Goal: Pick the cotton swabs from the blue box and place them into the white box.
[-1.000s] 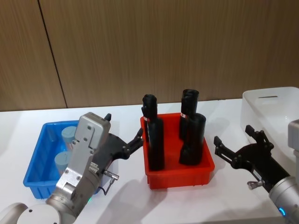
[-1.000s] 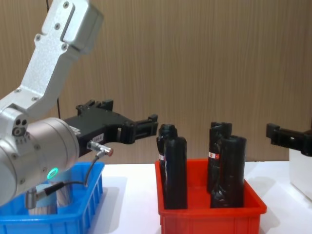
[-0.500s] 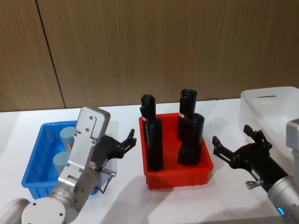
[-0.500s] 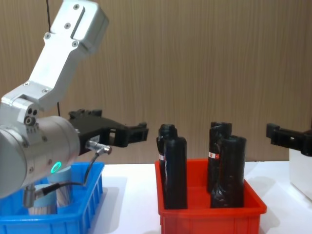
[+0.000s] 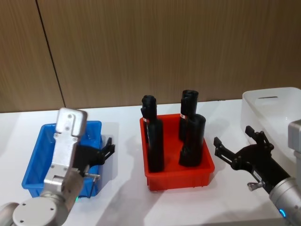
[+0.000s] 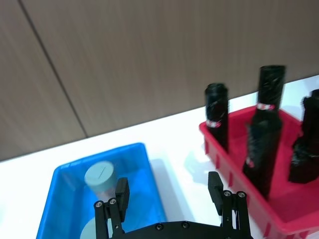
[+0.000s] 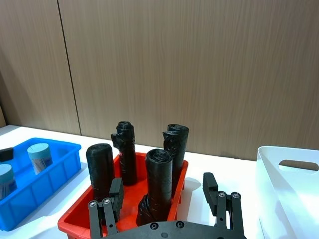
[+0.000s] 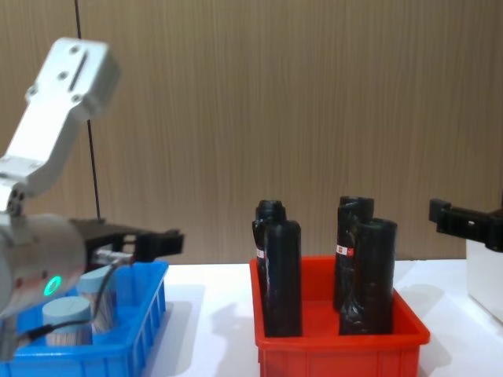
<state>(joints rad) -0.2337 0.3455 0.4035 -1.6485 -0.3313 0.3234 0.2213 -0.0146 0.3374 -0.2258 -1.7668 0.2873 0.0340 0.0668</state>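
The blue box sits at the left of the white table, largely covered by my left arm in the head view. Two cotton swabs tubs with pale blue-grey lids stand inside it, one behind the other. My left gripper hovers open over the box's right wall, empty, a little above the tubs. The white box stands at the far right. My right gripper hangs open and empty between the red bin and the white box.
A red bin holding several tall black bottles stands in the middle, between the blue box and the white box. A wooden wall closes off the back. Bare white table lies in front of the bins.
My left arm has swung back to the left, away from the red bin, and its gripper now hangs lower over the blue box's right side. The right arm has not moved.
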